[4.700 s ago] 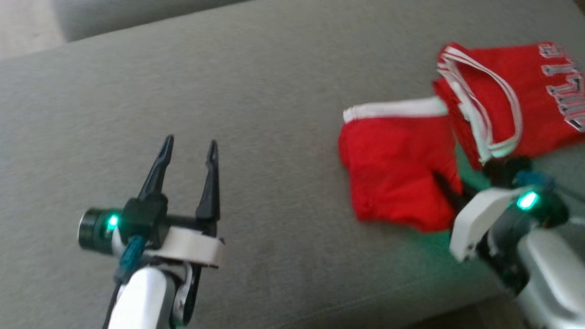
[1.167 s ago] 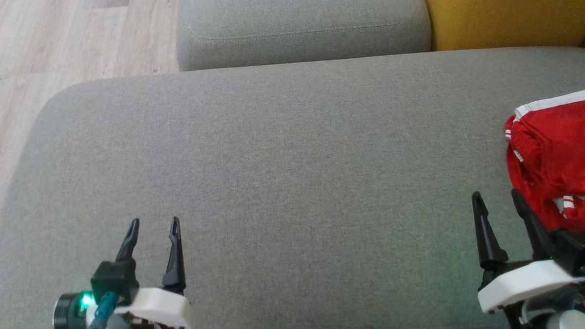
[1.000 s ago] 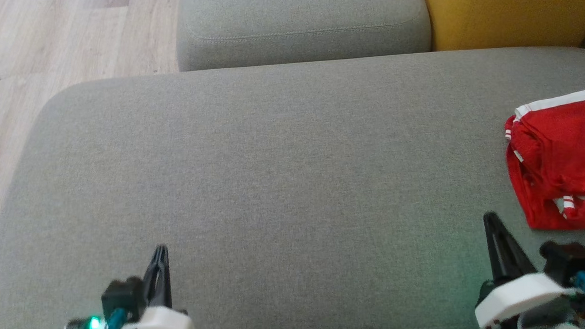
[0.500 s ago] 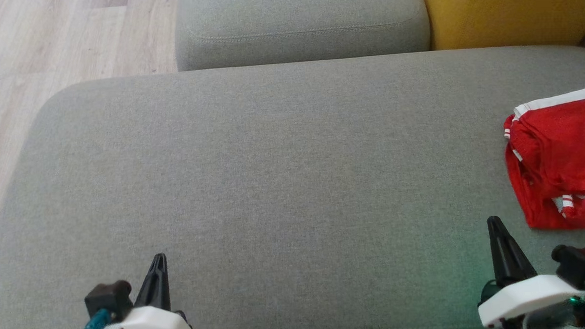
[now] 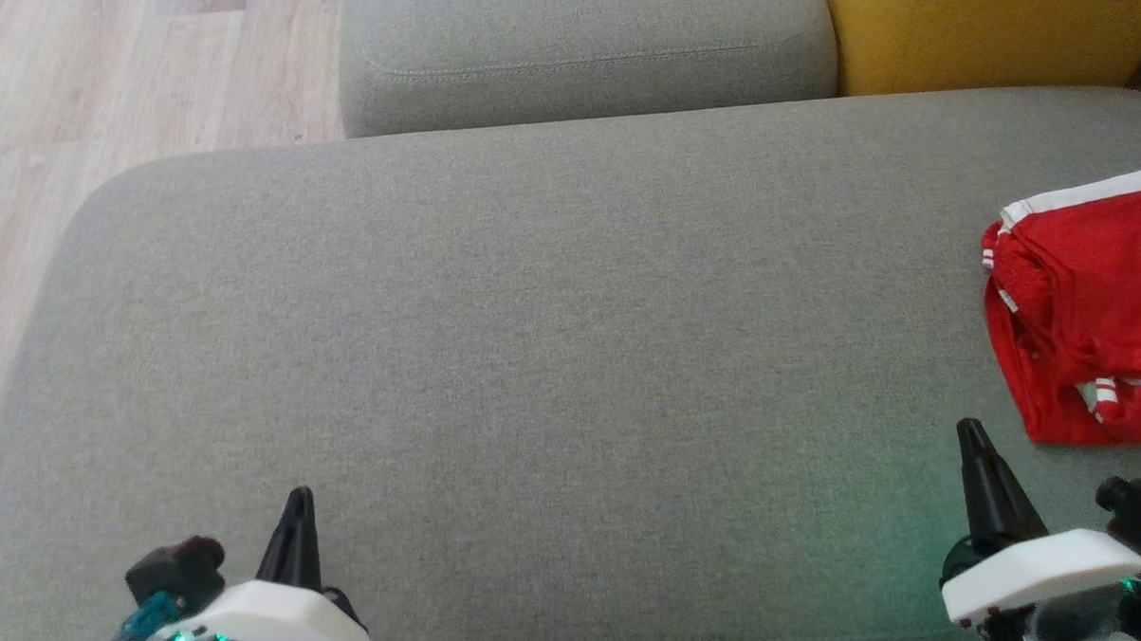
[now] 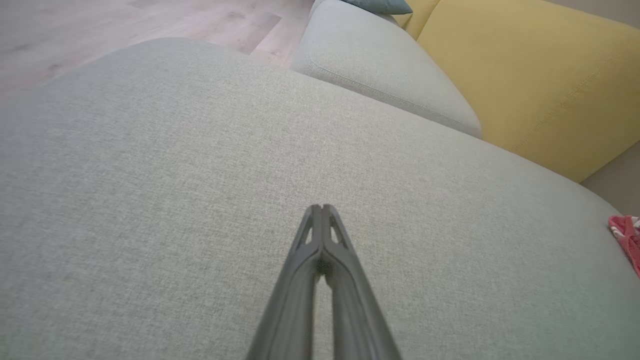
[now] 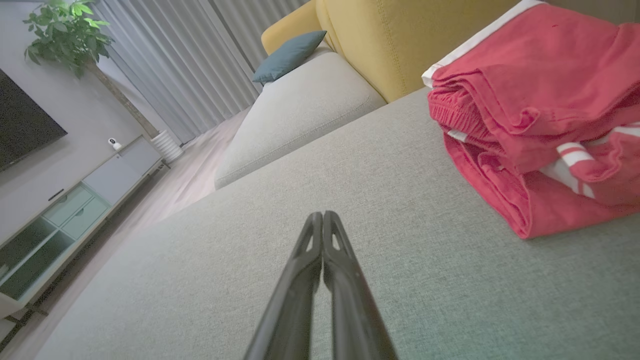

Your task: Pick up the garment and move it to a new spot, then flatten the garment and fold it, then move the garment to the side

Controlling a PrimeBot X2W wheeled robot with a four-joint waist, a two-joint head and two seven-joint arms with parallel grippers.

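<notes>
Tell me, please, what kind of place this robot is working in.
Most likely a home living room. A wide grey fabric sofa seat stands before a yellow upholstered sofa back; the right wrist view shows a dark flat television screen above a low pale cabinet and a leafy green potted plant.

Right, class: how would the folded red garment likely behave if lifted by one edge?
Probably floppy: the folded red garment with white stripes shows soft creases, so its layers would likely fall open. Pushed across the grey fabric cushion, it might bunch up.
</notes>
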